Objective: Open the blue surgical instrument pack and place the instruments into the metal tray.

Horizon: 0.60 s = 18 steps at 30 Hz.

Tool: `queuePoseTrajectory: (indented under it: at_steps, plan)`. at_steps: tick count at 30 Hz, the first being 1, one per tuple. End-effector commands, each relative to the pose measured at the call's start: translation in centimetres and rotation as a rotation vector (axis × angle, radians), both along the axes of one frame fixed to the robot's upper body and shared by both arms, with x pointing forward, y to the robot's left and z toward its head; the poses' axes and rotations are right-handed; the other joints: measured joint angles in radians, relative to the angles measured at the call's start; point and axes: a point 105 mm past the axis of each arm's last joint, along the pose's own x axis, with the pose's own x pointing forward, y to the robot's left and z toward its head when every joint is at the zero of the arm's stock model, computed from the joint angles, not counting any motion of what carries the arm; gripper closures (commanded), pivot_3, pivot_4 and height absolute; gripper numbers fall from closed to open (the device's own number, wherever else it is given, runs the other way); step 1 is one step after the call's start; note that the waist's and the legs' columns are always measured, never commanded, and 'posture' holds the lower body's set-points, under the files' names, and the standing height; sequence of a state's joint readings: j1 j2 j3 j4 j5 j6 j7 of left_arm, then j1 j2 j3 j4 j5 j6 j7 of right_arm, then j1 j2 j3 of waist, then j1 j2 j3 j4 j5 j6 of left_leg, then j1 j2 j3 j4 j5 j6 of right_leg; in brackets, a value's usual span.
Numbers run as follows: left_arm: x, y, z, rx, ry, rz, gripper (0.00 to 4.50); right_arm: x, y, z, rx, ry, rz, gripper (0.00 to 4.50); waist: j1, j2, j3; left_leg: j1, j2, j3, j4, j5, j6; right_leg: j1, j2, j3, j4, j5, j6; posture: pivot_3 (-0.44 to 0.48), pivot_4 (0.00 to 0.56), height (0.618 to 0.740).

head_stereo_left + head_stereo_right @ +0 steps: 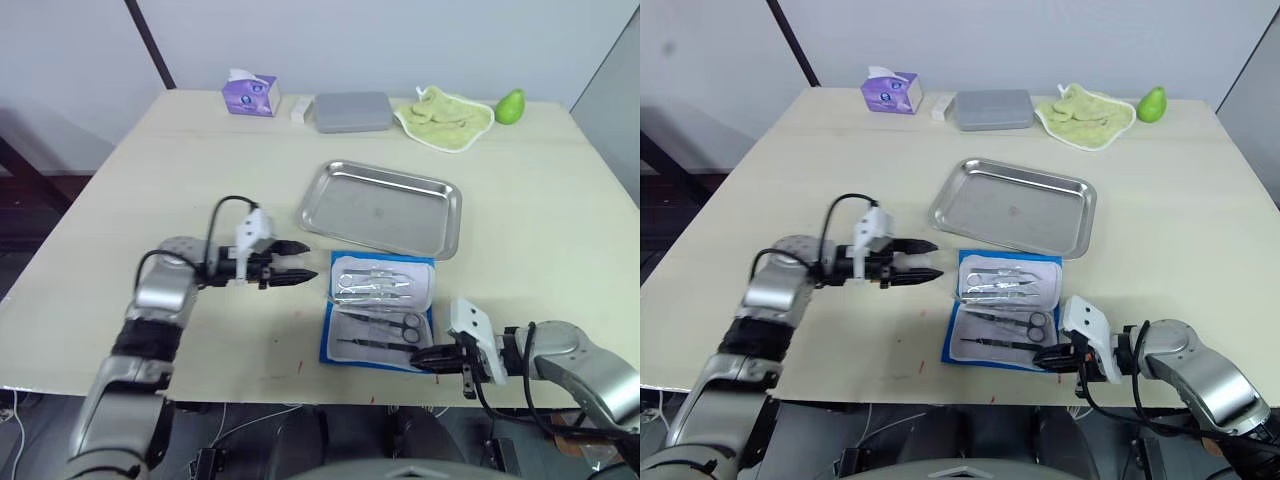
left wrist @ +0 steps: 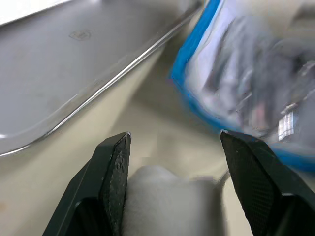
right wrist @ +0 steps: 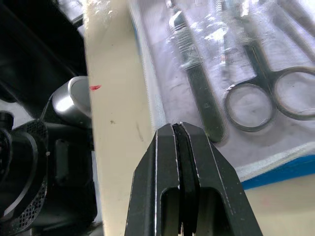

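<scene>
Blue pack lying open on table, tools inside, just near of empty tray; right pincer pressed together at pack's near corner, nearer; left pincer spread, pack to its right.

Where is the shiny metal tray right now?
In the left eye view the metal tray sits mid-table, just beyond the open blue pack, with the grey box farther back.
</scene>
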<state>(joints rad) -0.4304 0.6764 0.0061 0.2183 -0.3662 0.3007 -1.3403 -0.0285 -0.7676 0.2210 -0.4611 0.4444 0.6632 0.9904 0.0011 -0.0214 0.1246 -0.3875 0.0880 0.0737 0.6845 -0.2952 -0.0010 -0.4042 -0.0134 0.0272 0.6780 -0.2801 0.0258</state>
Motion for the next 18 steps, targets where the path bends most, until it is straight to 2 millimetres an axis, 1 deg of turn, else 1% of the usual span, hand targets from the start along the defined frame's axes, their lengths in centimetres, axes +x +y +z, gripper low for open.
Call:
queuePoseTrajectory:
  at_steps: [1,3,5,6,7,8,9,10,11,12,14,18]
  plan:
    - [-1.9,0.7,3.4,-0.161,-0.052,-0.04,1.45,0.5,0.4,2.8,0.097,-0.102,0.0,4.5,-0.001,0.0,0.002,-0.001,0.0,0.0,0.0,0.0,0.0,-0.001,0.0,0.0,0.0,0.0,0.0,0.0,0.15,0.74]
    - [-3.1,1.2,3.9,-0.187,-0.037,-0.08,1.45,0.5,0.6,4.6,0.175,-0.15,0.002,4.5,0.003,0.001,0.002,-0.004,0.0,-0.001,0.001,0.0,0.0,-0.003,0.0,-0.001,0.0,0.0,0.0,0.0,0.15,0.74]
    - [-3.8,1.7,4.2,-0.194,-0.023,-0.093,1.39,0.2,0.7,6.0,0.226,-0.181,0.01,3.85,0.009,0.001,0.003,-0.006,0.0,-0.001,0.001,0.0,0.0,-0.005,0.0,-0.001,0.0,0.0,0.0,0.0,0.15,0.74]
    - [-4.2,2.0,4.3,-0.191,-0.014,-0.099,1.39,-0.2,0.5,6.6,0.235,-0.195,0.013,3.63,0.012,0.0,0.004,-0.006,0.0,-0.001,0.001,0.0,0.0,-0.005,0.0,-0.001,0.0,0.0,0.0,0.0,0.15,0.74]
    - [-4.5,2.2,4.5,-0.2,-0.01,-0.099,1.39,-0.4,0.2,7.1,0.243,-0.208,0.014,3.09,0.014,0.0,0.004,-0.006,0.0,-0.001,0.001,0.0,0.0,-0.005,0.0,-0.002,0.0,0.0,0.0,0.0,0.15,0.74]
    - [-4.8,2.4,4.6,-0.204,-0.002,-0.099,1.01,-0.7,-0.1,7.4,0.248,-0.214,0.011,2.56,0.015,0.0,0.005,-0.006,0.0,-0.001,0.001,0.0,0.0,-0.005,0.0,-0.002,0.0,0.0,0.0,0.0,0.15,0.74]
    - [-5.1,2.6,4.7,-0.201,0.003,-0.101,0.86,-1.1,-0.6,7.8,0.247,-0.224,0.009,2.11,0.015,0.0,0.005,-0.007,0.0,-0.001,0.001,0.0,0.0,-0.005,-0.001,-0.002,0.0,0.0,0.0,0.0,0.15,0.74]
    - [-5.4,2.8,4.7,-0.196,0.005,-0.1,0.54,-1.2,-1.0,8.0,0.241,-0.237,0.001,1.77,0.014,-0.001,0.006,-0.007,0.0,-0.001,0.001,0.0,0.0,-0.005,-0.001,-0.002,0.0,0.0,0.0,0.0,0.15,0.74]
    - [-5.6,3.0,4.8,-0.194,0.002,-0.094,0.1,-1.4,-1.4,8.2,0.236,-0.243,-0.005,1.27,0.014,-0.001,0.006,-0.007,0.0,-0.001,0.001,0.0,0.0,-0.005,-0.001,-0.002,0.0,0.0,0.0,0.0,0.15,0.74]
    - [-5.8,3.2,4.9,-0.194,0.0,-0.088,0.0,-1.5,-1.8,8.4,0.23,-0.247,-0.016,0.87,0.013,-0.001,0.006,-0.007,0.0,-0.001,0.001,0.0,0.0,-0.005,-0.001,-0.002,-0.001,0.0,0.0,0.0,0.15,0.74]
    - [-6.4,3.6,4.9,-0.184,0.006,-0.085,0.0,-1.6,-2.5,8.9,0.209,-0.269,-0.043,0.02,0.011,-0.002,0.007,-0.007,0.0,-0.001,0.001,0.0,0.0,-0.005,-0.001,-0.002,0.0,0.0,0.0,0.0,0.15,0.74]
    - [-6.7,3.7,4.8,-0.171,-0.007,-0.079,0.0,-1.4,-2.9,8.9,0.181,-0.286,-0.059,0.02,0.01,-0.001,0.008,-0.006,0.0,-0.001,0.001,0.0,0.0,-0.005,0.0,-0.001,0.001,0.0,0.0,0.0,0.15,0.74]
